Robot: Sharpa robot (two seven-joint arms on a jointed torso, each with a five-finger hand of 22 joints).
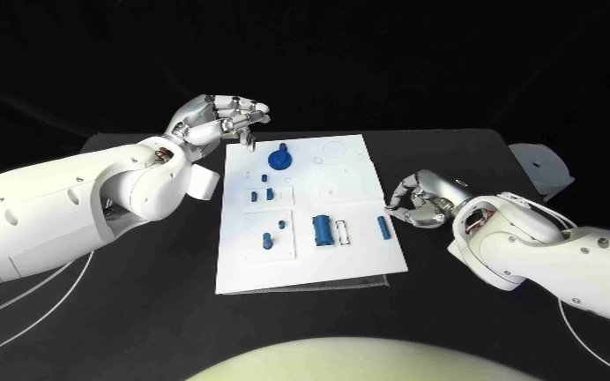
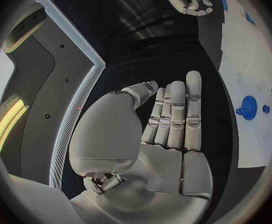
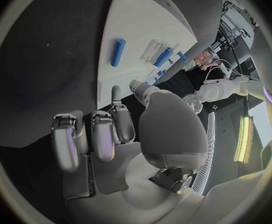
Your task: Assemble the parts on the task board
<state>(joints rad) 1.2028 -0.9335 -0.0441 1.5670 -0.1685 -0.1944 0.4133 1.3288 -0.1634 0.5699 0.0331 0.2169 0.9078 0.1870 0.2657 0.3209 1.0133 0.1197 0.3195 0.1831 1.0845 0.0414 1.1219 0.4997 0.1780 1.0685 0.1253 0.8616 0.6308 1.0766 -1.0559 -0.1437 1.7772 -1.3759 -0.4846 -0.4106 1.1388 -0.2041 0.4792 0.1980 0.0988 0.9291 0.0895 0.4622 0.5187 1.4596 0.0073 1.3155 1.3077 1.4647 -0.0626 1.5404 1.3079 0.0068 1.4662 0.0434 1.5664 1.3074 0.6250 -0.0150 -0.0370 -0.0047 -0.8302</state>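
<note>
Nearest the head camera, two white arms are seen reaching in over a black table (image 1: 152, 310); between them, in the middle of the table, a long white task board (image 1: 362, 253) is laid flat, its near end towards the robot.

On the robot's right, the right hand (image 1: 423, 200) is held just beside the board's right edge, close to a short blue rod (image 1: 384, 227) lying near that edge; its fingers are curled inwards and nothing is seen held in them; in the right wrist view the hand (image 3: 111, 134) is shown with its fingers bent over the dark table, the board (image 3: 136, 35) beyond them.

On the robot's left, the left hand (image 1: 224, 118) is raised at the board's far left corner; in the left wrist view the hand (image 2: 173, 119) is seen with its fingers straight and side by side, the thumb apart, and nothing in the palm.

Blue parts are spread along the board: a round blue gear (image 1: 279, 160) at the far end, also seen in the left wrist view (image 2: 247, 106); two small blue pegs (image 1: 262, 194) in the middle; a larger blue cylinder (image 1: 323, 230) and a smaller blue piece (image 1: 268, 240) nearer the robot.

A grey-white disc-shaped object (image 1: 546, 169) is seen at the table's far right corner, well apart from the board.
</note>
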